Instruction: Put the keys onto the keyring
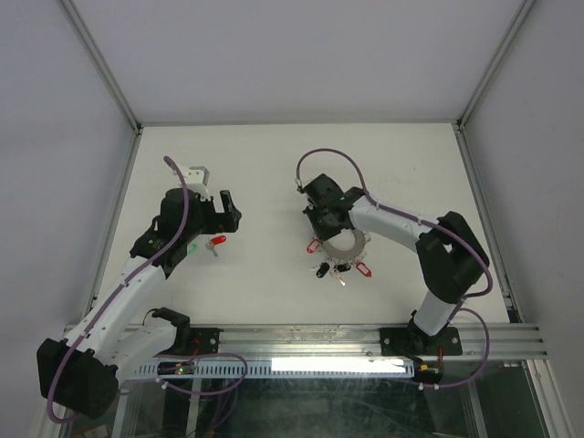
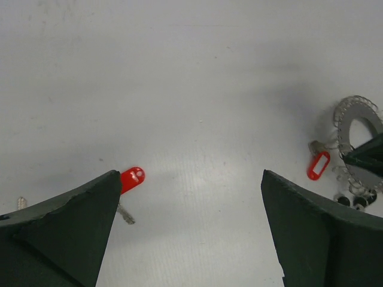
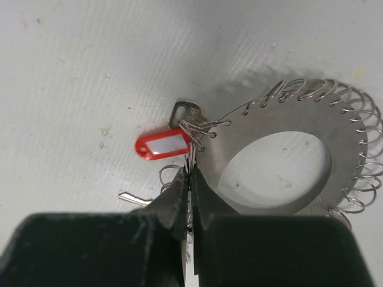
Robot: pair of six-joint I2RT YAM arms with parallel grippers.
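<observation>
Right gripper (image 3: 191, 182) sits clenched at the grey metal keyring's (image 3: 335, 161) looped rim. Left gripper (image 2: 188, 179) gapes over the tiny red-headed silvery key (image 2: 133, 177); moving toward the keyring looks next.

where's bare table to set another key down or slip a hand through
Widest bare stretch: the far half of the table, beyond both grippers. Also the middle lane between the red-headed key and the keyring. Crowded: around the keyring, where the right gripper is pinched shut on its edge with red tags alongside, and under the open left gripper.

Keys (image 1: 216, 242) and keyring (image 1: 347, 248) on white table (image 1: 274, 164)
</observation>
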